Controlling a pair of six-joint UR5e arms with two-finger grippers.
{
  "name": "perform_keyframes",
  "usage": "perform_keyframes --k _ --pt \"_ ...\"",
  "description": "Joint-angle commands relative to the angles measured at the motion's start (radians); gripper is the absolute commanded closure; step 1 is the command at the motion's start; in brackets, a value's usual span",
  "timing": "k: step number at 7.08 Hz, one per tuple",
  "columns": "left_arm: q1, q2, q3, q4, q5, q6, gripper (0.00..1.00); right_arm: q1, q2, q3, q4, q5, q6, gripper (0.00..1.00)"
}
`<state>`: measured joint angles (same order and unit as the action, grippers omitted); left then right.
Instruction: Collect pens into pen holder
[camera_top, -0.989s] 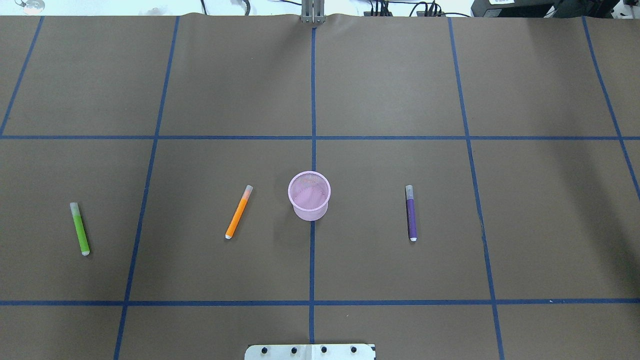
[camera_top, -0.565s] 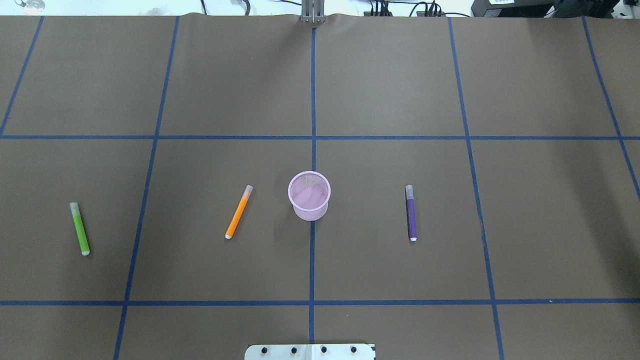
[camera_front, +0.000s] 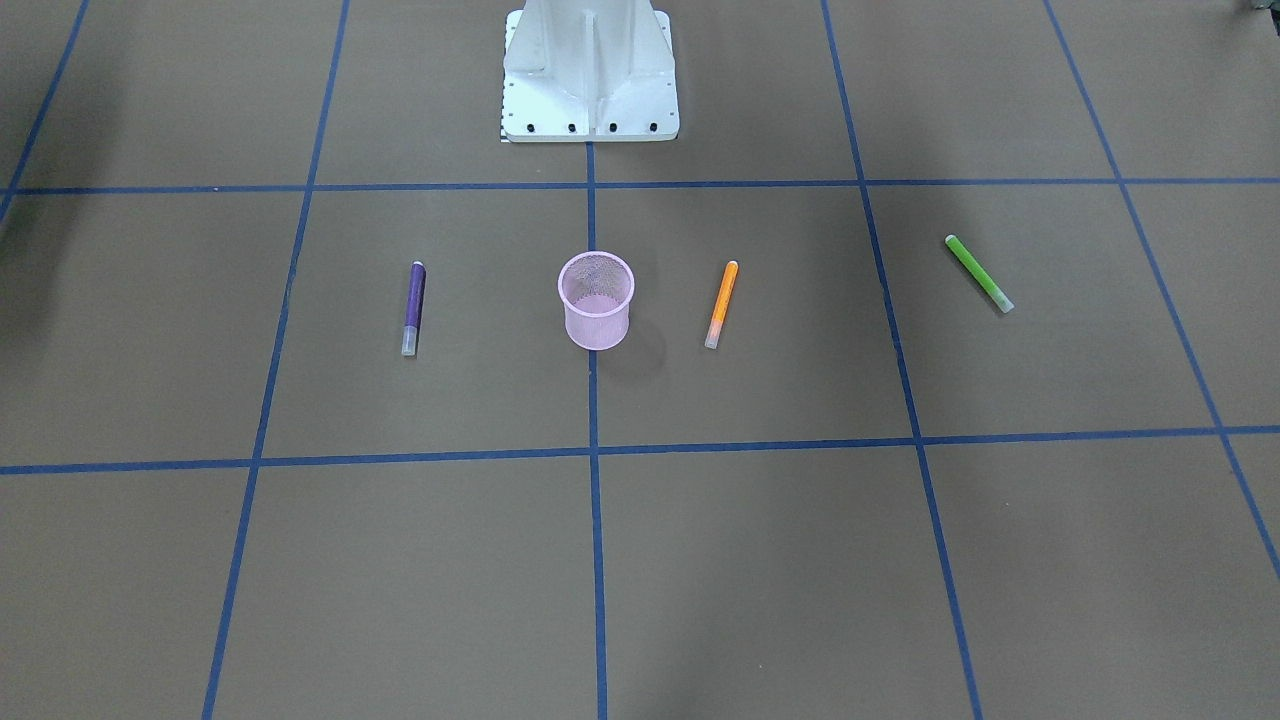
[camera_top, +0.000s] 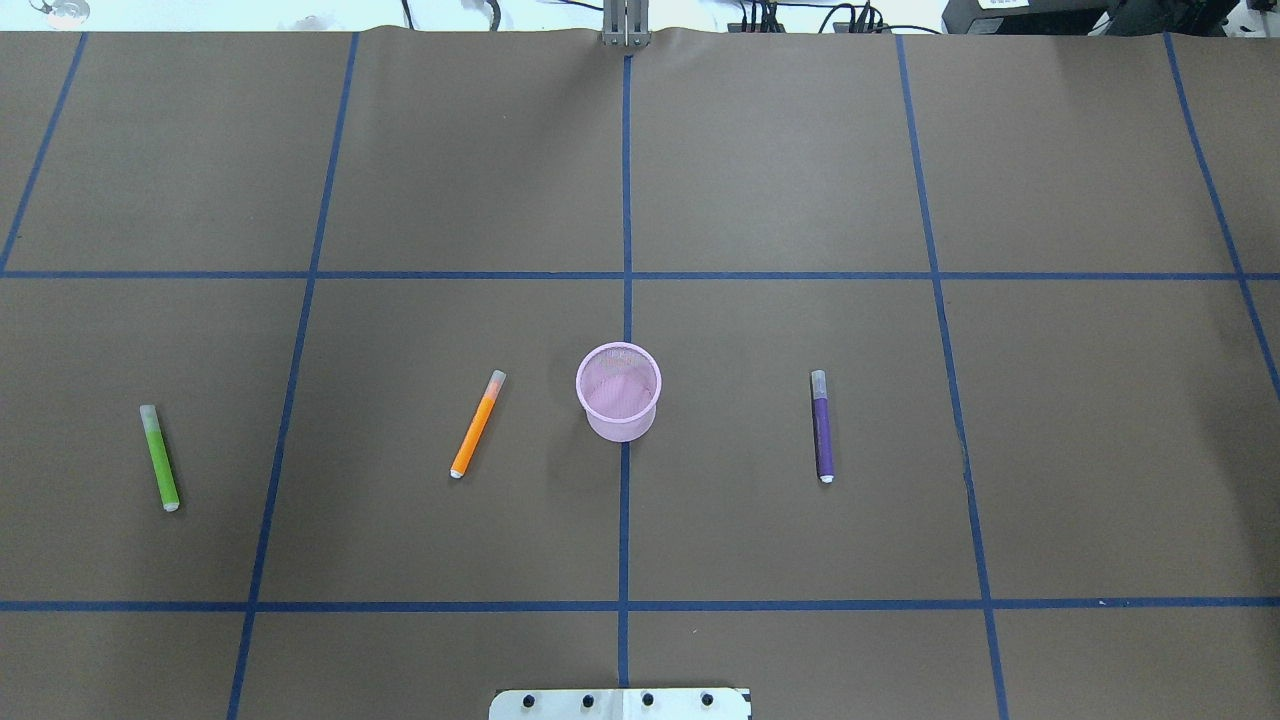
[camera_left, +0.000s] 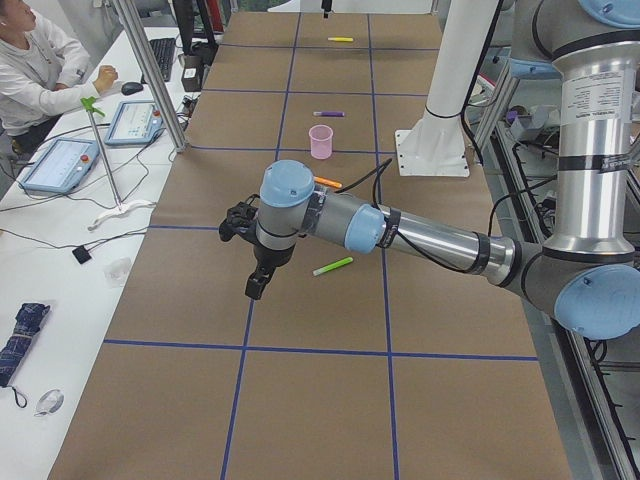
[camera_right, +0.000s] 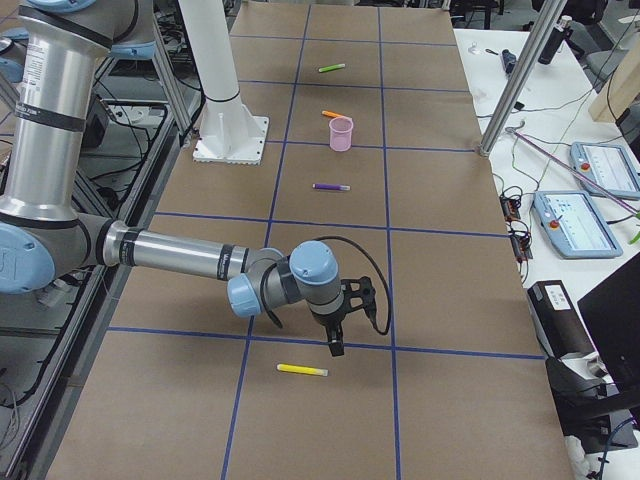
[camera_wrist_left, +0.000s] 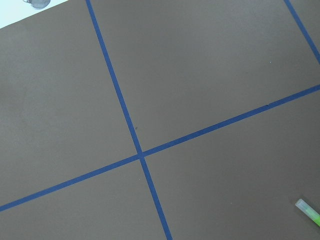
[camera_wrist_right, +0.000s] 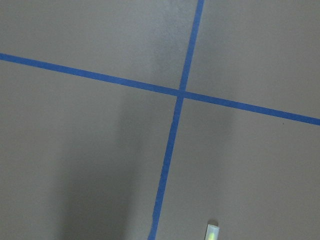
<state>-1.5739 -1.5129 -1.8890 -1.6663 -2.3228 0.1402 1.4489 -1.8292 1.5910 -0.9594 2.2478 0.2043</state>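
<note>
The pink mesh pen holder (camera_top: 619, 425) stands upright and empty at the table's middle. The orange pen (camera_top: 477, 424) lies to its left, the green pen (camera_top: 159, 458) far left, and the purple pen (camera_top: 822, 426) to its right. The yellow pen (camera_right: 302, 370) lies far out on the right end. The left gripper (camera_left: 256, 285) hovers near the green pen (camera_left: 333, 266), whose cap shows in the left wrist view (camera_wrist_left: 309, 213). The right gripper (camera_right: 336, 345) hovers close to the yellow pen, whose cap shows in the right wrist view (camera_wrist_right: 212, 232). Both grippers are open.
The robot's white base (camera_front: 590, 90) stands behind the pen holder. Blue tape lines grid the brown table cover. A seated operator (camera_left: 30, 70) and control tablets (camera_left: 135, 120) are at a side bench beyond the table's far edge.
</note>
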Motion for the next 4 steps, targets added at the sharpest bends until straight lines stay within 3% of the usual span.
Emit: perform_keyframes --k 1,2,4 --pt "0.0 0.0 0.001 -0.017 -0.001 0.001 0.0 -0.05 -0.039 -0.196 0.29 -0.017 0.13 0.06" --pt "0.0 0.0 -0.001 -0.017 -0.001 0.001 0.0 -0.051 -0.082 -0.213 0.348 -0.017 0.145 0.08" --pt "0.0 0.002 0.002 -0.041 -0.001 0.001 0.0 -0.099 -0.09 -0.213 0.36 -0.064 0.246 0.2"
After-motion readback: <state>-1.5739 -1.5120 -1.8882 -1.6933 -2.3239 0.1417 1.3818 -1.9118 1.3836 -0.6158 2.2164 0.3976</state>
